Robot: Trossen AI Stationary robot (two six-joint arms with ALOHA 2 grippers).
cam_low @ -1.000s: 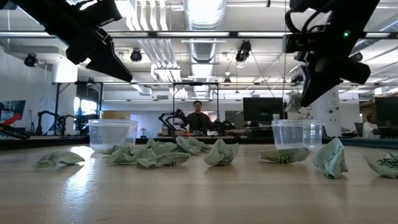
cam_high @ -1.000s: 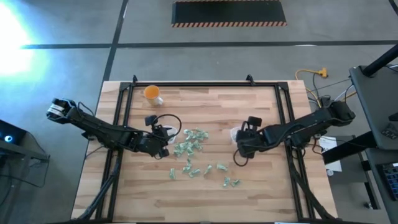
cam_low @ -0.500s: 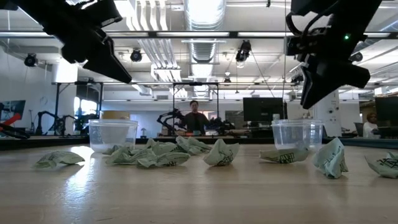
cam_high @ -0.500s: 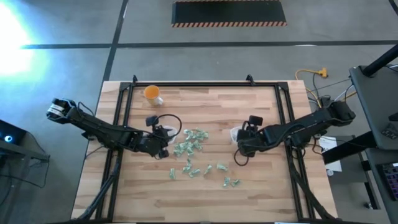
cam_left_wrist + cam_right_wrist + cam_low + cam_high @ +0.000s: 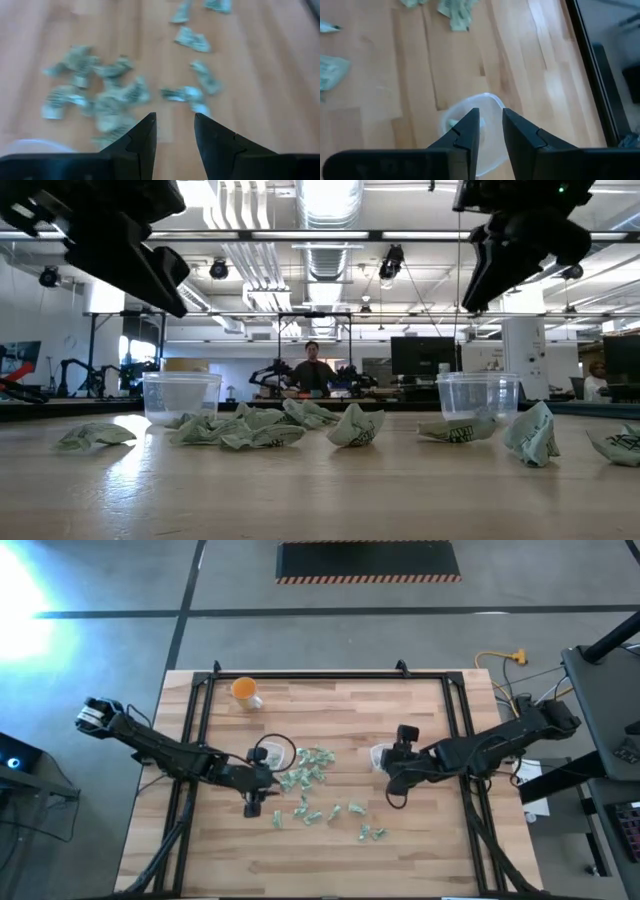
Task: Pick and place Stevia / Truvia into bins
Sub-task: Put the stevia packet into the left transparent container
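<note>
Many crumpled pale green and white sachets [image 5: 312, 785] lie loose on the wooden table, between the two arms and toward its near edge [image 5: 352, 425] [image 5: 115, 95]. Two clear tubs stand on the table, the left bin [image 5: 180, 396] [image 5: 262, 753] and the right bin [image 5: 480, 393] [image 5: 377, 756]. My left gripper [image 5: 175, 116] [image 5: 265, 785] hovers open above the left side of the sachet heap, holding nothing. My right gripper [image 5: 491, 111] [image 5: 472, 302] hangs open and empty above the right bin [image 5: 490, 150], in which one sachet [image 5: 452, 123] lies.
An orange cup [image 5: 243, 690] stands near the table's far left corner. A black frame rail [image 5: 320, 675] runs along the table's edges. Bare wood [image 5: 330, 710] lies between the sachets and the far edge. A person [image 5: 315, 368] sits far behind the table.
A sachet that hung at my right gripper's fingertips over the right bin a second ago is gone from them; the gripper has since risen higher above the bin. My left gripper has moved from over the left bin toward the near edge, above the sachets.
</note>
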